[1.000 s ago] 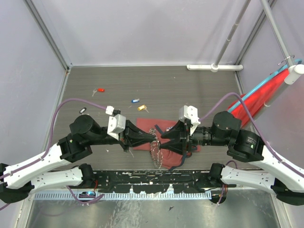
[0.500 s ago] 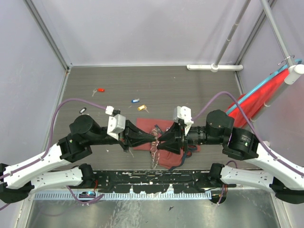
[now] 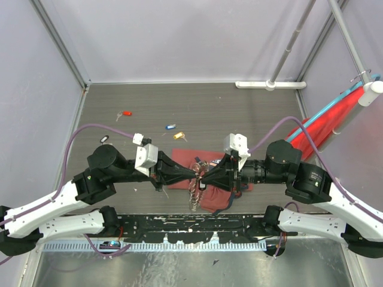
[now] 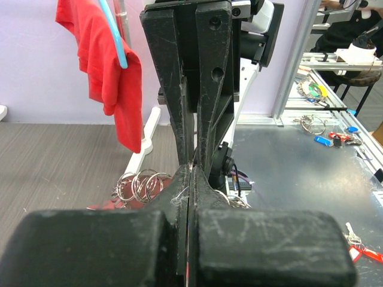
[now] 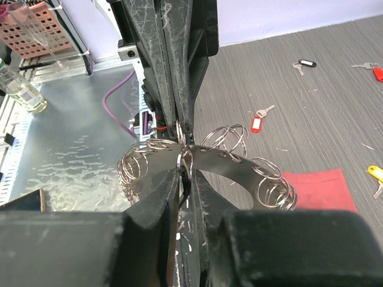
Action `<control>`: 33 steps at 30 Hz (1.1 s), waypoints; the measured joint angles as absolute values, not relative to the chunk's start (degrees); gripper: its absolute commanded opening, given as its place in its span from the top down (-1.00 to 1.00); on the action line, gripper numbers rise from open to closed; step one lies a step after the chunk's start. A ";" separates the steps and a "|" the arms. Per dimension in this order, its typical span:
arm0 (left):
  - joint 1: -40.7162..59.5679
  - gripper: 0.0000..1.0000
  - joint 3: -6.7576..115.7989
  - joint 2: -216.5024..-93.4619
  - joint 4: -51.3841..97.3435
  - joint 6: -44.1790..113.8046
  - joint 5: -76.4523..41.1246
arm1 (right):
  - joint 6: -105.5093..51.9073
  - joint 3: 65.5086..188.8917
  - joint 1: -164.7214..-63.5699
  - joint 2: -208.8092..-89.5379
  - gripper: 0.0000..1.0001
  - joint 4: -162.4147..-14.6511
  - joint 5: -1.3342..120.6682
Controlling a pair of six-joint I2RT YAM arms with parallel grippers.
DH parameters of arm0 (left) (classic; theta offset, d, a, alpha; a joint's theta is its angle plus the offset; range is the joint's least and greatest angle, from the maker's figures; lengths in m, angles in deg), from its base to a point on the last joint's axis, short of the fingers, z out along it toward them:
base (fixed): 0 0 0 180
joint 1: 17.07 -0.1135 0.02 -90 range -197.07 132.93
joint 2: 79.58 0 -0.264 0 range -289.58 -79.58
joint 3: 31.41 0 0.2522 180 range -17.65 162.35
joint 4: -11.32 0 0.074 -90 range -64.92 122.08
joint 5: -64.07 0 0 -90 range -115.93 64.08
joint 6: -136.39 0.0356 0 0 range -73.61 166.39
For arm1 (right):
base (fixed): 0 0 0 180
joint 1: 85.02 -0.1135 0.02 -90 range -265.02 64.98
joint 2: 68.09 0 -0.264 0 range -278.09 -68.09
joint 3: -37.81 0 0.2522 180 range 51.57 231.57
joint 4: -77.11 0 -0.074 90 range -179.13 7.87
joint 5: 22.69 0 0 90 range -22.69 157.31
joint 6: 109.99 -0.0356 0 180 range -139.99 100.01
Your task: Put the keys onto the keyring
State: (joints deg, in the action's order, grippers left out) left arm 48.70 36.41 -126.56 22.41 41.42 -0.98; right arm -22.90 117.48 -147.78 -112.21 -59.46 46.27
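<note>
My right end effector (image 3: 204,177) has narrowed onto the keyring (image 3: 194,190). There it meets my left end effector (image 3: 192,173), pinched shut on the same ring. I judge the ring steadied for opening, but the keys (image 3: 170,127) lie loose on the surface (image 3: 239,113), well apart.
</note>
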 measured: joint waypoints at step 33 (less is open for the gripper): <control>48.70 1.00 36.46 -128.17 22.91 41.42 -2.02 | -22.34 118.00 -147.78 -111.05 0.42 -58.21 48.94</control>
